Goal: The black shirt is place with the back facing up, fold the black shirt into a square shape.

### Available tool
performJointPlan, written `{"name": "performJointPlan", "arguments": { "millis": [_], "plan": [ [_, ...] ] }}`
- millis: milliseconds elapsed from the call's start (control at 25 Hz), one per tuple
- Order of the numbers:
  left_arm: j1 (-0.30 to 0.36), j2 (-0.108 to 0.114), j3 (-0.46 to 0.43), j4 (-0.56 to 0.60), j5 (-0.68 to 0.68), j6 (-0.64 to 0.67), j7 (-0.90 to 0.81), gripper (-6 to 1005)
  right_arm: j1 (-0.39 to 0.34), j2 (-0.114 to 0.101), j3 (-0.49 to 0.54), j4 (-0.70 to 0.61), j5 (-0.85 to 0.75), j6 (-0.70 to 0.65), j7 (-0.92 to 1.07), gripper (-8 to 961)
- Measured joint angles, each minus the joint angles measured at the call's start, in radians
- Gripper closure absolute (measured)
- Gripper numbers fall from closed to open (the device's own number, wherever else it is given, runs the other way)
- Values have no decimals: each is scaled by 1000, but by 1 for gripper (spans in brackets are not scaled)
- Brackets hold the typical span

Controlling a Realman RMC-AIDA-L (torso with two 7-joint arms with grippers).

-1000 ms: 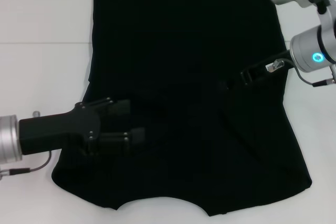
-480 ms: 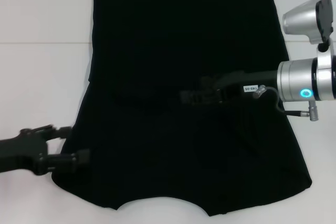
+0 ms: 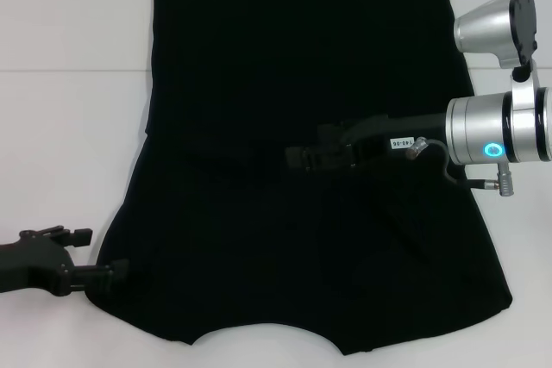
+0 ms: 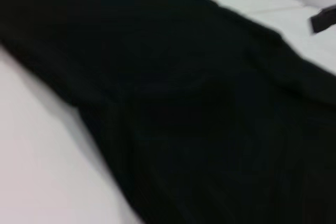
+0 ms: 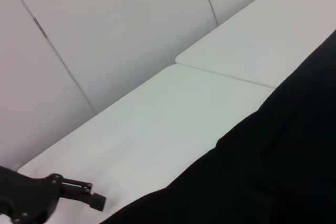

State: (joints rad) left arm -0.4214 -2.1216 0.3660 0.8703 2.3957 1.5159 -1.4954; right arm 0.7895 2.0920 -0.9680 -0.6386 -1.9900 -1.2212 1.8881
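1. Lying flat on the white table (image 3: 69, 127), the black shirt (image 3: 302, 84) fills the middle of the head view; its straight edge is farthest from the robot and a curved edge with flared corners lies nearest.
2. No sleeves stick out at the sides and the outline is a tall panel, so I judge that the sleeves and sides are already folded in. That is a reading of the shape only.
3. The shirt is longer than it is wide, so the lengthwise fold that would make it a square looks not yet done.
4. The right gripper (image 3: 302, 159) reaches in from the right over the middle of the shirt. It is black against black cloth, but it is spread open; I cannot tell whether it touches the fabric.
5. The left gripper (image 3: 93, 256) sits at the shirt's near left corner, mostly over bare table. Its fingers (image 3: 110, 270) stand apart, holding nothing, the nearer one at the cloth's edge.
6. No lettering shows anywhere on the upper surface.
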Motion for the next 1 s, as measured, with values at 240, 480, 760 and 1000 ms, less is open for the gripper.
{"name": "performJointPlan", "arguments": {
  "millis": [240,480,760,1000],
  "plan": [
    [-9,-3,35,-26,13,-39,-17,216,-1,-4,0,-1,1,-4,0,11],
    [-10,-3,57,-22,29,-44,-42,222,-3,-6,7,-6,2,-14,1,12],
    [-10,-3,53,-22,31,-39,-43,274,-1,-7,7,-8,2,-14,1,13],
    [-10,-3,52,-22,37,-42,-46,504,-1,-8,7,-9,2,-15,1,14]
  ]
}}
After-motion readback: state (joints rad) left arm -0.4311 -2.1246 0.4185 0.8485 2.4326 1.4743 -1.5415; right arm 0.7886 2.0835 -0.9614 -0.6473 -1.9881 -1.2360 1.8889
